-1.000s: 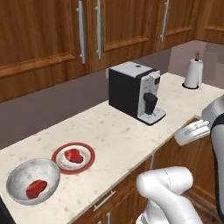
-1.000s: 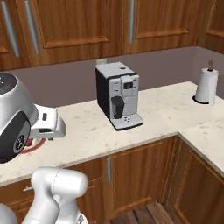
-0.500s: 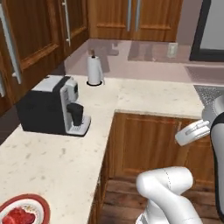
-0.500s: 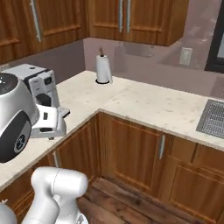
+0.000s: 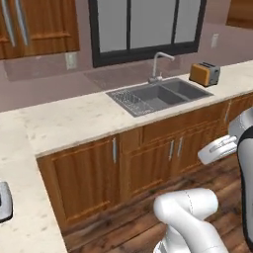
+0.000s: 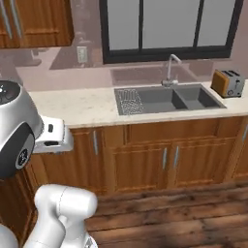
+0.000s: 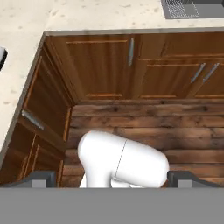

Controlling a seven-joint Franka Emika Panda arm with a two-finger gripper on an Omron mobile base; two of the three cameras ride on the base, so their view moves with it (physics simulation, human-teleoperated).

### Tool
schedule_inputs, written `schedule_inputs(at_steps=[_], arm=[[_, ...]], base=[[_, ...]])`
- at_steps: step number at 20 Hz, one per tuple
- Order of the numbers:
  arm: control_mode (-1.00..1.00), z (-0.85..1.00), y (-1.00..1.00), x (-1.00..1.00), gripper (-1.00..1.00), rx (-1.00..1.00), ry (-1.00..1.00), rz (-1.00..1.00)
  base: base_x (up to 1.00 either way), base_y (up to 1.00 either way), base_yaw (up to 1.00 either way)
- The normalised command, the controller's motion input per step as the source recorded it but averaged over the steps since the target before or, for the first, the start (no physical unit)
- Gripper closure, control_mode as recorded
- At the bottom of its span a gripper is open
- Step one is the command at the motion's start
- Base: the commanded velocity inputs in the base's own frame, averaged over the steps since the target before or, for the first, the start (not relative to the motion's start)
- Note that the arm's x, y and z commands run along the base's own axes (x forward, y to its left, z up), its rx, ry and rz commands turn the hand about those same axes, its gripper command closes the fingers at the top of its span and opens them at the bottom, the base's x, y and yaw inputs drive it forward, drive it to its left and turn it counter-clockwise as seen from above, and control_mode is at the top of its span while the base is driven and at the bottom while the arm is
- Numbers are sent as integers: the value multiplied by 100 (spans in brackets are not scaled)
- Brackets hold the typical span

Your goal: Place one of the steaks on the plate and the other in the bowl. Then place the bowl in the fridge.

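Steaks, bowl and fridge cannot be placed from these views, so which way any of them lies from the jaws, and how a steak's long axis runs, cannot be told; my judgement is that the base has to bring the right stretch of kitchen into view before a reach can be planned. Going left to right in the left base view, a pale speckled counter (image 5: 74, 118) turns a corner and carries, at the very edge of the frame, a small grey-white object (image 5: 2, 200) cut off too much to identify. Wooden cabinets (image 5: 89, 173) stand under the counter. Further right sits a grey two-basin sink (image 5: 163, 94) beneath a dark-framed window (image 5: 148, 24), with a bent faucet (image 5: 159, 62) behind it. Its left basin holds a fine grid-like rack (image 5: 131, 101), and I see nothing in the right basin. Beyond it an orange toaster (image 5: 205, 74) stands on the counter. In the hand view the gripper (image 7: 113, 179) looks down at the plank floor (image 7: 144, 113) in front of the cabinets. Its dark fingertips (image 7: 41, 177) stand fully apart at the frame's bottom corners with nothing held between them.
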Motion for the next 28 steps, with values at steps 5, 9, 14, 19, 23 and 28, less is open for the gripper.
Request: schedule_inputs(at_steps=[5, 9, 14, 19, 23, 28], arm=[[100, 0, 0, 0, -100, 0, 0, 0], [100, 0, 0, 0, -100, 0, 0, 0], [100, 0, 0, 0, -100, 0, 0, 0], [100, 0, 0, 0, -100, 0, 0, 0], [100, 0, 0, 0, -100, 0, 0, 0], [100, 0, 0, 0, -100, 0, 0, 0]], base=[[0, 0, -100], [0, 0, -100], [0, 0, -100], [0, 0, -100], [0, 0, -100], [0, 0, -100]])
